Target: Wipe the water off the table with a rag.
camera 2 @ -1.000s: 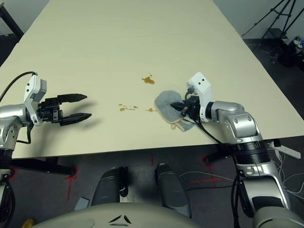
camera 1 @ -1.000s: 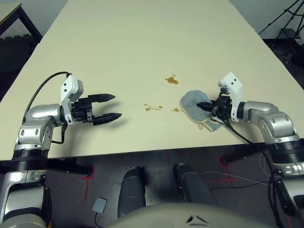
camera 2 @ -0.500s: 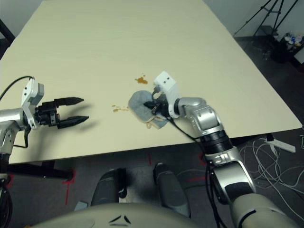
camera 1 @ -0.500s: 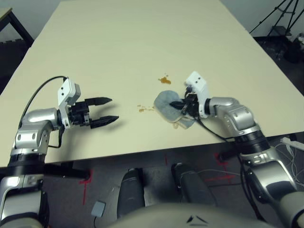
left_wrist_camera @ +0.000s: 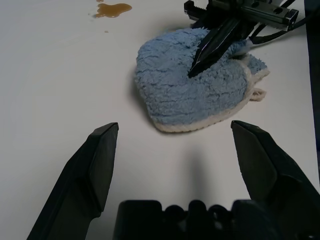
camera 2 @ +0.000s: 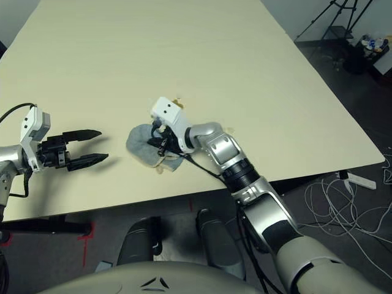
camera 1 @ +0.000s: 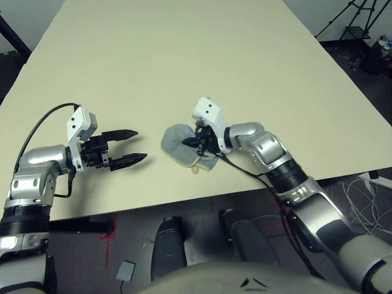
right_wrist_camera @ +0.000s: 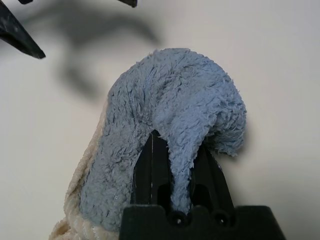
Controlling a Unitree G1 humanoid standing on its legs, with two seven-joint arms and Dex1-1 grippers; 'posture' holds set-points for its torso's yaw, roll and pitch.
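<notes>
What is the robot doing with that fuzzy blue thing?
It is cleaning up a spill. The right gripper is pinching a blue rag and pressing it flat on the table. One brown puddle sits just beyond the rag, not wiped up yet. The left gripper is open and hovers over the table beside the rag, holding nothing.

The rag (camera 1: 182, 143) lies on the table (camera 1: 184, 55), between both tools.
</notes>
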